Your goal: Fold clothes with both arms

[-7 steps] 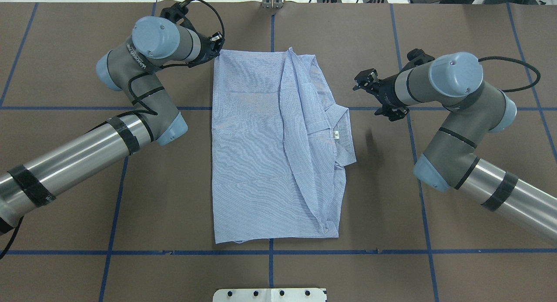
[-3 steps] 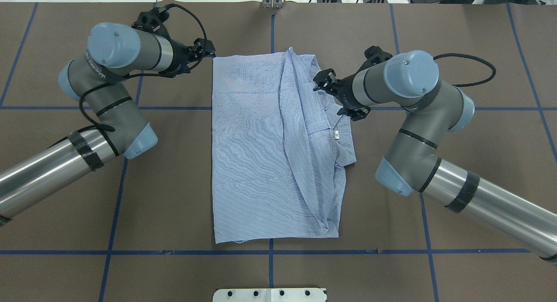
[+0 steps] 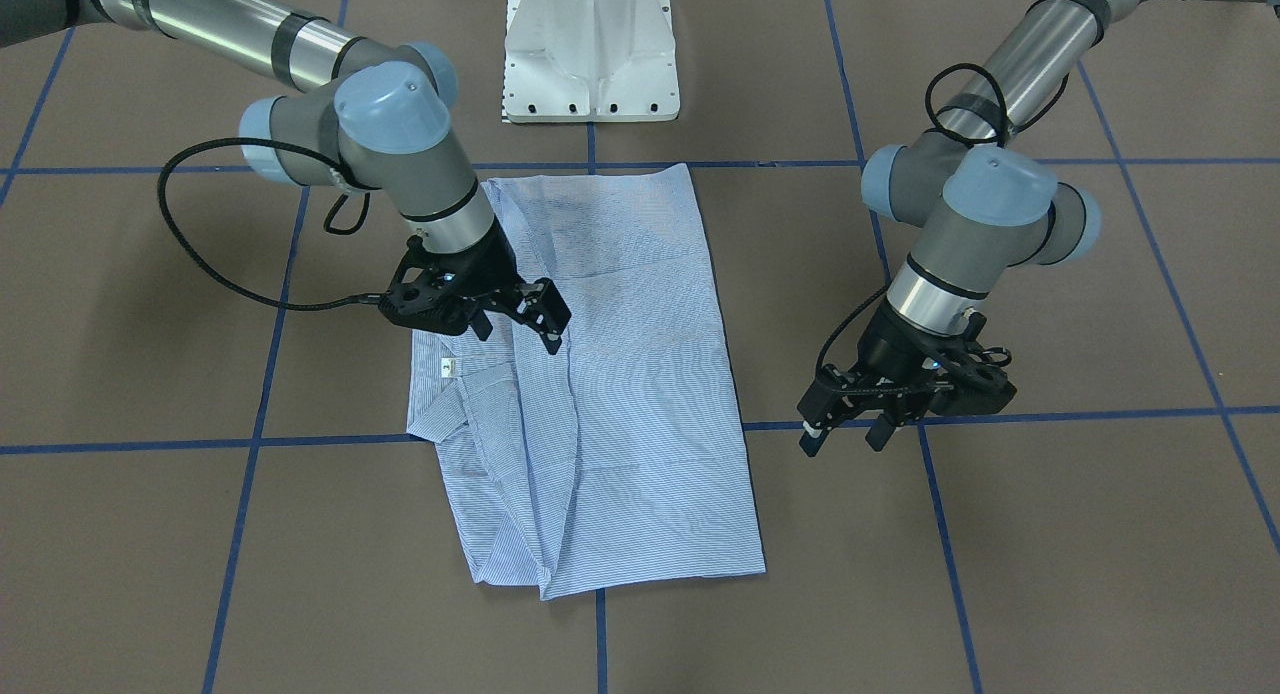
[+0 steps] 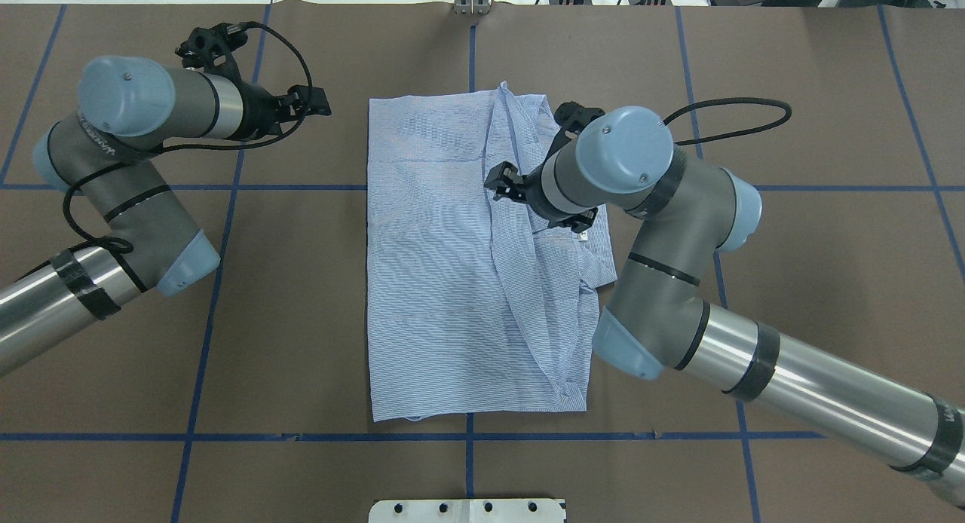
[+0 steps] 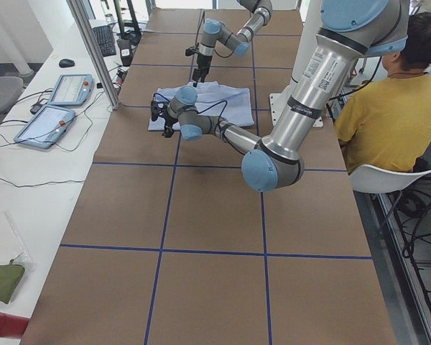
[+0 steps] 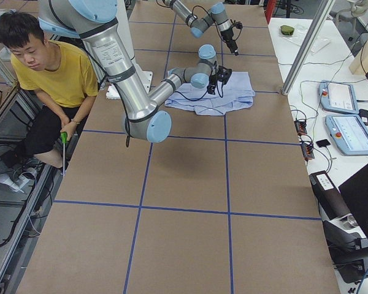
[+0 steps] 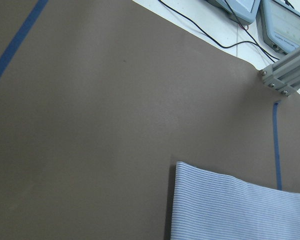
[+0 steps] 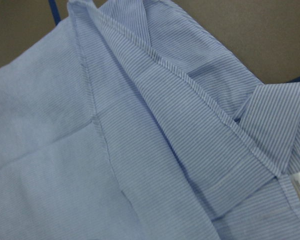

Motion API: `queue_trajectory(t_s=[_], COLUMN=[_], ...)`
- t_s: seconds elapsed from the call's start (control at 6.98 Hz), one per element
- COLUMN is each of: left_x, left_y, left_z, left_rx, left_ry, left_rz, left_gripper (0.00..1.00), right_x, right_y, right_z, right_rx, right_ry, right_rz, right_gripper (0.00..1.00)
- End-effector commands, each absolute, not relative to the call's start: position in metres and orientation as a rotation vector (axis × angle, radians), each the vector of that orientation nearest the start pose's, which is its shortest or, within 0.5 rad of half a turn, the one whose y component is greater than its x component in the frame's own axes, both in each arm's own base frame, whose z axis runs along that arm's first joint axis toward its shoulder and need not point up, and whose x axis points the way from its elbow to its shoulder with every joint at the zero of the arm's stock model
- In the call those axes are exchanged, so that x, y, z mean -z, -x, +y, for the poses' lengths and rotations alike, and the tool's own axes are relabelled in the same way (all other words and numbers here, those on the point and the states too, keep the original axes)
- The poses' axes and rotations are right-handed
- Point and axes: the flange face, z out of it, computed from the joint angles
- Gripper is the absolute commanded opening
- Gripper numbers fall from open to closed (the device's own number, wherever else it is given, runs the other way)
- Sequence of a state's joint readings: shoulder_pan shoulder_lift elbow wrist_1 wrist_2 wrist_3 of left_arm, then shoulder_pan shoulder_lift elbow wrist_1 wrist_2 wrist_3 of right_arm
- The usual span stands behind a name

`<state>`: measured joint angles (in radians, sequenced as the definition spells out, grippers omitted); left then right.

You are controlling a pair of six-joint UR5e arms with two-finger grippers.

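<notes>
The right gripper (image 4: 503, 185), jaws apart, has swung in over the shirt (image 4: 430, 282), above its raised fold ridge beside the collar (image 3: 432, 404). The left gripper (image 4: 313, 105), also apart and empty, has backed off the far corner, so a regrasp looks near. The thin striped cloth lies rectangular, soft-creased, mid-tabletop (image 4: 301, 357).

1. Bare table (image 4: 301, 342) left of shirt (image 4: 437, 297): open at the near part, left arm over the far part.
2. Left gripper (image 4: 323, 105) just left of shirt's far-left corner, off the cloth; only a narrow gap there.
3. Right arm (image 4: 648, 229) across shirt's right side, right gripper (image 4: 499, 184) above centre fold: collar area blocked from above.
4. Near-left corner + near edge reachable; right elbow over near-right hem.
5. Table right of that arm free.
</notes>
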<state>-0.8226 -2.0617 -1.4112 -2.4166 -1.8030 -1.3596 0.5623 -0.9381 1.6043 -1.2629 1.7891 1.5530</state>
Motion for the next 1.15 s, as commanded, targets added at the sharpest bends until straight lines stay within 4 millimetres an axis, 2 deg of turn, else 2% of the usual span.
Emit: queue_trajectory(t_s=[0.0, 0.14, 0.29, 0.43, 0.72, 1.0], left_x=[-0.368, -0.369, -0.373, -0.370, -0.366, -0.365], left_y=[-0.378, -0.376, -0.370, -0.367, -0.366, -0.365], left_z=[-0.581, -0.581, -0.576, -0.573, -0.572, -0.573], left_rx=[0.380, 0.375, 0.377, 0.376, 0.379, 0.381], left_ry=[-0.413, -0.403, -0.402, -0.404, -0.398, -0.399], left_rz=[1.111, 1.115, 1.113, 1.119, 1.111, 1.112], left_gripper=[1.00, 1.00, 1.00, 1.00, 1.00, 1.00], right_x=[-0.210, -0.208, -0.213, -0.220, -0.241, -0.262], right_y=[0.554, 0.576, 0.591, 0.602, 0.611, 0.608], right_z=[-0.390, -0.356, -0.334, -0.318, -0.313, -0.318], right_rx=[-0.051, 0.033, 0.159, 0.218, 0.280, 0.325], right_ry=[-0.213, -0.269, -0.342, -0.335, -0.339, -0.339], right_rz=[-0.770, -0.650, -0.528, -0.462, -0.407, -0.368], right_gripper=[1.00, 1.00, 1.00, 1.00, 1.00, 1.00])
